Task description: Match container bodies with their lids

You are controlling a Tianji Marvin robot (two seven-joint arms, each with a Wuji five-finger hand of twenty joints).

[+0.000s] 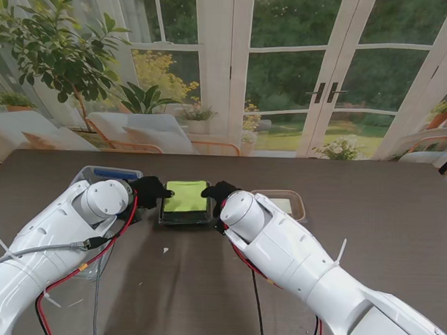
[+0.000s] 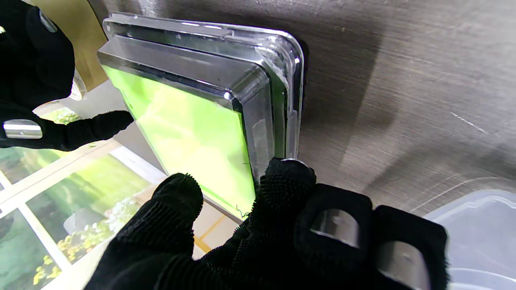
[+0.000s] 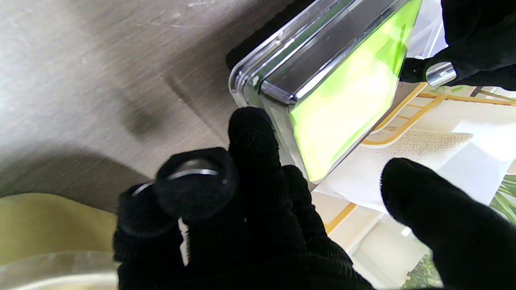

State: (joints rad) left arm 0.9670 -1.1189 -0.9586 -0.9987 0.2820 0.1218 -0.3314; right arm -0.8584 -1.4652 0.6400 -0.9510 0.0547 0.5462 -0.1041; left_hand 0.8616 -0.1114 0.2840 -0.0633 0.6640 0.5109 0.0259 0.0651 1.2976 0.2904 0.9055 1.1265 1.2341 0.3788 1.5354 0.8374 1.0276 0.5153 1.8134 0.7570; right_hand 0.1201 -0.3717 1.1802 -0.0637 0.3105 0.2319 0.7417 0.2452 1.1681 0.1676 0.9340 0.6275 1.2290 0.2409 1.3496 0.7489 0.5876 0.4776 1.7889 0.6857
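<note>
The green-lidded container (image 1: 185, 201) is sitting mid-table, directly between the two hands. The left hand (image 1: 151, 191) is pressing a fingertip (image 2: 287, 177) against its left edge, thumb spread, gripping nothing; the right hand (image 1: 218, 194) is mirroring this on the right edge. Both are equally near, flanking it.

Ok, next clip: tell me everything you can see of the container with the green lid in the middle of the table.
The green-lidded container is a squarish, clear plastic box with rounded corners and a flanged rim, capped by a bright lime-green lid in a clear raised frame. It sits flat on the dark table, centred between the arms, lid on and apparently level. The left hand and right hand flank it; a left fingertip and a right fingertip touch its corners. Contents cannot be made out.
</note>
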